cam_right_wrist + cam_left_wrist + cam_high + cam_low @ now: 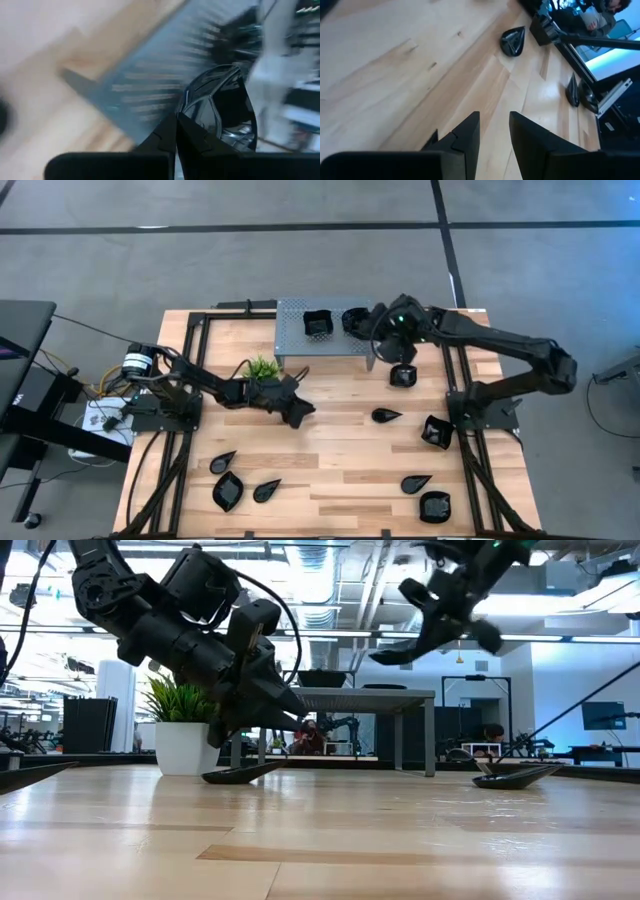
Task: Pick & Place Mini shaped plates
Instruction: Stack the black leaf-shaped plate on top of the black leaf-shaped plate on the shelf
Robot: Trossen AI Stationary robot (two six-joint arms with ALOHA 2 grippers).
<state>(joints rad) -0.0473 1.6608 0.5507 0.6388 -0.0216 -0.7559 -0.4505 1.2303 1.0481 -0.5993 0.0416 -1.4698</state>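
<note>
Gripping a black plate (220, 107) by its rim, the right gripper (176, 122) has its fingers pinched tight on it and holds it in the air beside the grey stand (325, 340), above that stand's right end. Two more plates (317, 324) sit on top of the stand. The left gripper (298, 412) is low over the table (340, 455) near its middle, just beside the plant (262, 367); its fingers (465, 137) stand slightly apart with bare wood showing between them, holding nothing. A leaf plate (513, 41) lies on the wood ahead of it. Other plates lie scattered: three near the front left (228, 491), several along the right side (436, 431), one by the stand's right leg (402, 375).
</note>
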